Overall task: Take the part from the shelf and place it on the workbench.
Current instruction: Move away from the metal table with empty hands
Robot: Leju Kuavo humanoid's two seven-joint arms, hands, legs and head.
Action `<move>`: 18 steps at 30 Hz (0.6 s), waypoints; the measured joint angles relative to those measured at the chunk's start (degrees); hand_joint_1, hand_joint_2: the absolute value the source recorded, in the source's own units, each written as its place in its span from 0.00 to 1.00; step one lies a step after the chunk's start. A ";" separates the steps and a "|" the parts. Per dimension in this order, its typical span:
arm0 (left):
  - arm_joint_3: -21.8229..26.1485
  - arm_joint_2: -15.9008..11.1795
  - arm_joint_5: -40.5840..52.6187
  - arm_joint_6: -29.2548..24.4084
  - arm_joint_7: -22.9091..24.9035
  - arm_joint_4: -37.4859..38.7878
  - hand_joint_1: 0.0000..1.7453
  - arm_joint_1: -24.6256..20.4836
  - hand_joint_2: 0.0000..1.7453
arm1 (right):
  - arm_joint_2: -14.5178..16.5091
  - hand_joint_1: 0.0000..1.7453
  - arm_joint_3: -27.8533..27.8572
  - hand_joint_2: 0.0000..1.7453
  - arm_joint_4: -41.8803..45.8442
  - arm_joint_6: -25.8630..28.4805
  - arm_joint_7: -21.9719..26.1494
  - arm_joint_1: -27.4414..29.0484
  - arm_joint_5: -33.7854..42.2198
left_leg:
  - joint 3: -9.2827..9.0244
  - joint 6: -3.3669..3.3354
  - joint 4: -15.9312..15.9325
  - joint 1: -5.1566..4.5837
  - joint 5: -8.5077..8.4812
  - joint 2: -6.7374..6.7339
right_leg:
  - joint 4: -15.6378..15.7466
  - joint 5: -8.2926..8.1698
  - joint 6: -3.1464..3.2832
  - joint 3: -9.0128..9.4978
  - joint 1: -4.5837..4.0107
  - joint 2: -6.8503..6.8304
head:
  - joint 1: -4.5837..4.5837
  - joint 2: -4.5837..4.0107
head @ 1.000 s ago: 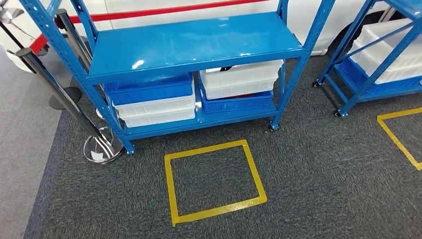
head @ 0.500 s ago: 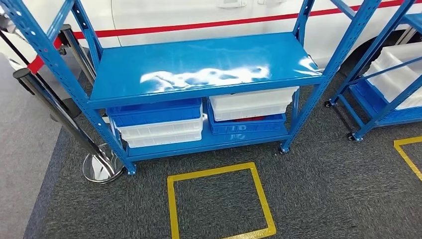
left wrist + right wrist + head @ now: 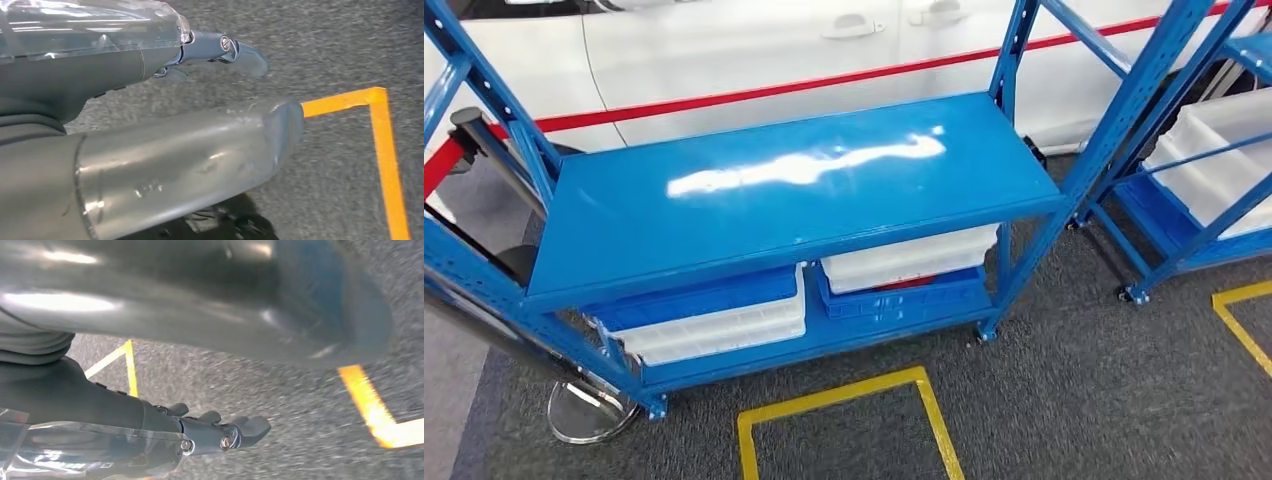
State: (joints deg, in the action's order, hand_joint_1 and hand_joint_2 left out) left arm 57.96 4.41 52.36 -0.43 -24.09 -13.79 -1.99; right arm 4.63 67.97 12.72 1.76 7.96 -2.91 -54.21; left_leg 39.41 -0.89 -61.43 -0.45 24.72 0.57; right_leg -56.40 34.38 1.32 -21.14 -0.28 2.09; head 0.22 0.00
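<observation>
Compared with the earlier head pictures, the whole scene has shifted: the blue shelf (image 3: 794, 200) now looks larger and sits lower and more to the left of the frame, and the yellow floor square (image 3: 844, 400) is cut by the bottom edge. I judge that the camera has moved nearer, not the things themselves.

At the far left of the head view, a chrome stanchion base (image 3: 589, 410) stands on the dark carpet beside the shelf's leg. To the right of it, under the bare middle board, blue and white bins (image 3: 709, 320) are stacked, and next to them a second stack (image 3: 904, 270) with something red between its layers. I cannot tell if this is the part; no part is plainly visible on the shelf. In the upper frame a white car stands behind a red barrier belt. At the right edge a second blue rack (image 3: 1194, 150) holds white bins.

In the wrist views the left hand (image 3: 150, 100) and the right hand (image 3: 165, 405) hang over the carpet, fingers loosely extended and holding nothing.

The step in hand seems to be the approach to the shelf. The next move probably calls for stopping in front, finding the part, and raising one arm towards it.
</observation>
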 joint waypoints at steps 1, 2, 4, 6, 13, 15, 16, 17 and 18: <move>0.08 -0.07 0.13 -0.11 0.05 -0.01 0.00 0.14 0.00 | 0.14 0.00 0.00 0.00 -0.05 -0.04 0.04 -0.05 -0.05 | 0.09 -0.43 0.49 -0.35 -3.17 0.08 | -0.11 1.17 -0.41 1.02 0.02 0.22 | -0.11 0.00; 0.14 -0.11 0.30 -0.30 0.10 -0.02 0.00 -0.02 0.00 | 0.22 0.00 0.00 0.00 -0.07 -0.06 0.09 -0.35 -0.09 | -0.29 -0.82 0.23 -0.66 -3.46 0.17 | 0.02 2.16 -0.94 1.94 0.08 0.40 | -0.21 0.00; 0.19 -0.12 0.62 -0.75 0.14 -0.04 0.00 -0.91 0.00 | 0.26 0.00 0.01 0.00 -0.04 -0.07 0.17 -0.93 -0.15 | -1.49 -1.64 0.39 -0.66 -2.38 0.14 | 0.18 3.63 -1.74 3.24 0.42 -0.05 | -0.20 0.00; 0.27 -0.11 0.86 -1.07 0.14 -0.04 0.00 -1.71 0.00 | 0.34 0.00 -0.01 0.00 -0.03 -0.10 0.25 -1.63 -0.21 | -2.68 -2.21 1.65 -0.37 -1.75 0.07 | -3.61 5.59 -2.38 1.30 0.65 -1.00 | -0.36 0.00; 0.42 0.07 1.80 -2.10 0.25 -0.04 0.00 -1.31 0.00 | 0.35 0.00 0.01 0.00 -0.04 -0.10 0.28 -0.91 -0.29 | -7.00 -1.40 2.40 0.52 1.57 0.17 | -10.30 -2.34 -4.22 -11.04 1.63 -1.82 | -0.62 0.00; 0.48 0.11 1.91 -2.33 0.17 -0.04 0.00 -1.43 0.00 | 0.37 0.00 0.01 0.00 -0.08 -0.14 0.31 -0.84 -0.32 | -7.53 -0.63 2.13 0.56 2.39 0.27 | -5.22 -5.78 -3.75 -10.59 1.50 -1.89 | -0.84 0.00; 0.52 0.10 1.95 -2.50 0.11 -0.04 0.00 -1.53 0.00 | 0.38 0.00 0.01 0.00 -0.09 -0.15 0.33 -0.92 -0.36 | -7.48 -0.26 2.11 0.50 2.56 0.29 | -4.21 -5.87 -3.21 -10.55 1.38 -1.88 | -0.84 0.00; 0.58 0.09 2.06 -2.67 0.04 -0.04 0.00 -1.63 0.00 | 0.40 0.00 0.01 0.00 -0.10 -0.17 0.36 -1.04 -0.40 | -7.45 0.08 2.11 0.43 2.58 0.30 | -3.74 -5.63 -2.61 -10.58 1.24 -1.82 | -0.81 0.00; 0.63 0.09 2.19 -2.82 0.02 -0.04 0.00 -1.63 0.00 | 0.42 0.00 0.01 0.00 -0.10 -0.18 0.38 -1.13 -0.46 | -7.36 0.39 2.20 0.43 2.60 0.27 | -3.47 -5.49 -1.98 -10.53 1.24 -1.81 | -0.71 0.00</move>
State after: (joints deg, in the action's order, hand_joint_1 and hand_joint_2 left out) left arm 58.60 4.50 54.55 -3.25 -24.07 -13.84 -3.61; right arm 5.04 67.98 12.62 1.58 8.34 -4.05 -54.66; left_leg 32.05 -0.49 -59.24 -0.01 27.32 0.84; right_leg -59.86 28.89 -0.65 -31.67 0.96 0.28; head -0.49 0.00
